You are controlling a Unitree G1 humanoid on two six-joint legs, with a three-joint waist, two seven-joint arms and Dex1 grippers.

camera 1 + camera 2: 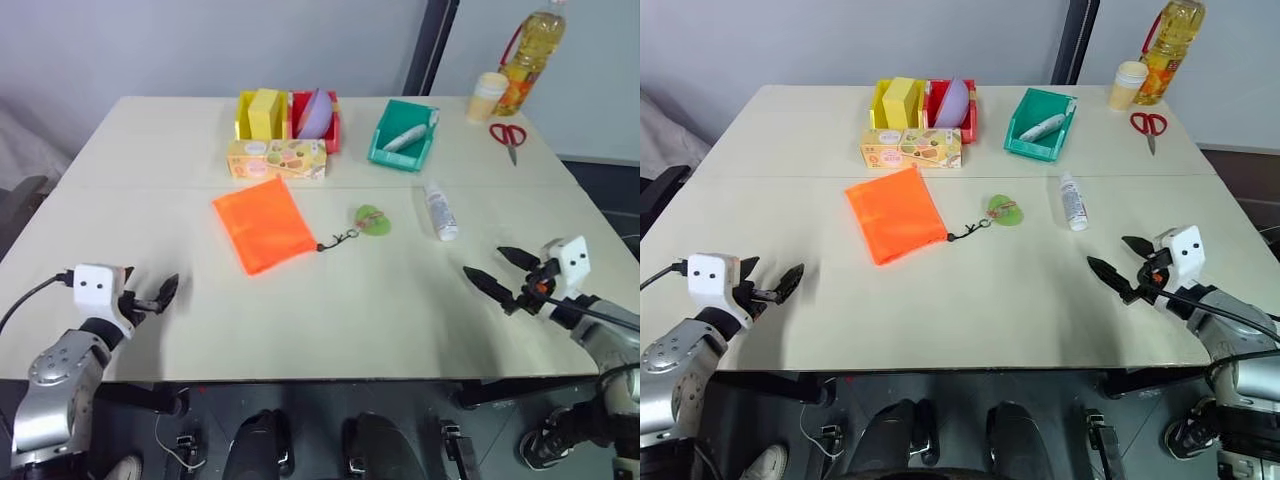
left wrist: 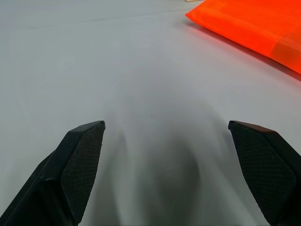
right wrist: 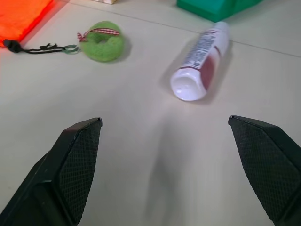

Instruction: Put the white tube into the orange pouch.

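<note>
Both hands empty, fingers spread wide: left hand point(image 1: 150, 298) lower left of frame, right hand point(image 1: 497, 274) lower right. White tube point(image 1: 439, 211) lies loose on the tabletop point(image 1: 400, 300), right of centre; orange pouch point(image 1: 263, 224) flat at centre, green tag point(image 1: 373, 220) between them. Risks: round tube may roll off a pinch; pouch lies flat, its mouth looks shut, so the tube could snag.
</note>
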